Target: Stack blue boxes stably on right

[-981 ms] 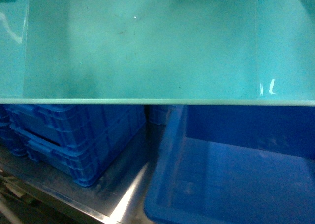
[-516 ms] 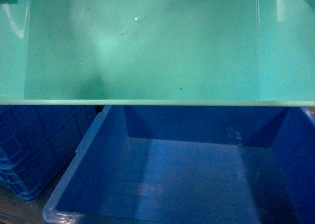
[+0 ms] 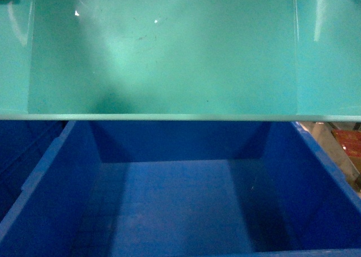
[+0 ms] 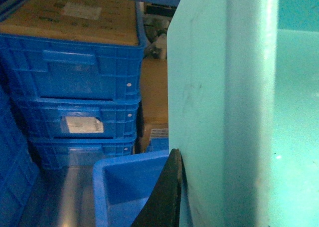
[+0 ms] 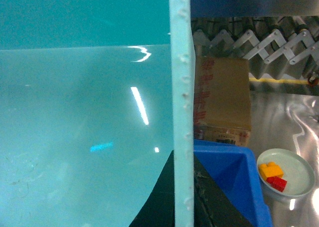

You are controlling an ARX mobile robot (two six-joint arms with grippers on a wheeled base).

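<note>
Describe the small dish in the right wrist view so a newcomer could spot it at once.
On the shiny metal table, right of the dark blue tub and in front of the cardboard carton, sits a pale round dish. It alone holds toy bricks, one yellow, one red.

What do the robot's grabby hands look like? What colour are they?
Only small bits show. The left end effector has a thin, curved black finger. The right end effector has flat black fingers tapering to points. No cables or markings are visible, and the arms are out of sight.
</note>
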